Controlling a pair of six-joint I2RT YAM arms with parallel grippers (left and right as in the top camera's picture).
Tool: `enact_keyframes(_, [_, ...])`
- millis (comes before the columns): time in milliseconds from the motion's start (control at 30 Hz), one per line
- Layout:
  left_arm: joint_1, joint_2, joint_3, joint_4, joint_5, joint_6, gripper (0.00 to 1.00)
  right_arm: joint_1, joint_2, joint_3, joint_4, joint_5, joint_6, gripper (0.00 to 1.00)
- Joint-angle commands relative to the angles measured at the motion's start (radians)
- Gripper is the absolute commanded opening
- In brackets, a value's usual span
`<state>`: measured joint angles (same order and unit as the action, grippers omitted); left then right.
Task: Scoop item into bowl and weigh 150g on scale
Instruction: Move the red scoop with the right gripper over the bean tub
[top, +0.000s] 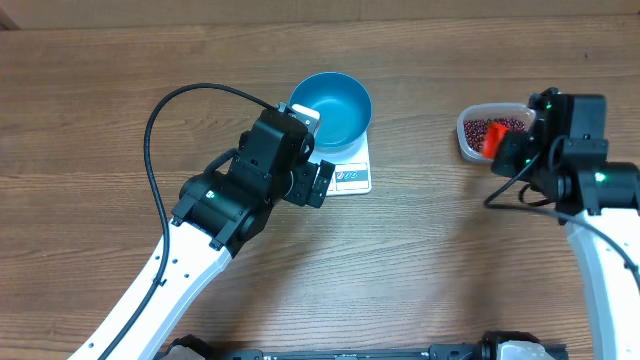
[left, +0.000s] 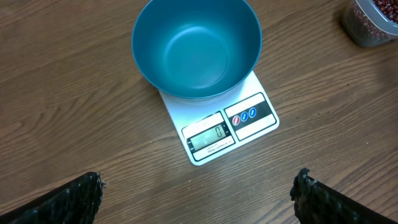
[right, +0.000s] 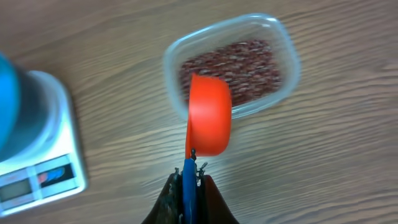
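Loose small dark-red beans (right: 239, 62): light, free-flowing, spill-prone. Orange plastic scoop (right: 208, 115) held by thin blue handle, right end effector (right: 188, 180) clenched on it; left end effector (left: 198, 180) released.

- Bright-blue bowl (left: 196, 50), 12 o'clock, atop white scale (left: 249, 127) with grey display (left: 208, 137).
- Dark maroon beans (right: 242, 62) in clear tub (right: 291, 62), 3 o'clock.
- Orange-red scoop (right: 209, 115), blue-handled.
- Brown wood-grain table (top: 100, 60).

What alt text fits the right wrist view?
The right gripper clamps the blue handle of an orange plastic scoop over the near rim of a clear plastic tub of dark red beans. A flat white scale bearing a bright-blue bowl sits at left.
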<state>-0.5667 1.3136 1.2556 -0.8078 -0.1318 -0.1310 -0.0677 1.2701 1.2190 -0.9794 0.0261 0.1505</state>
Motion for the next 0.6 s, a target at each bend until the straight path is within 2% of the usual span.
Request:
enact_keyframes(0, [0.005, -0.011, 0.016, 0.003, -0.009, 0.004, 1.0, -0.059, 0.023, 0.033, 0.029, 0.025, -0.076, 0.04])
enact_keyframes(233, [0.005, -0.011, 0.016, 0.003, -0.009, 0.004, 1.0, -0.092, 0.045, 0.033, 0.112, 0.025, -0.202, 0.04])
enact_keyframes(567, [0.005, -0.011, 0.016, 0.003, -0.009, 0.004, 1.0, -0.092, 0.08, 0.031, 0.148, 0.025, -0.245, 0.04])
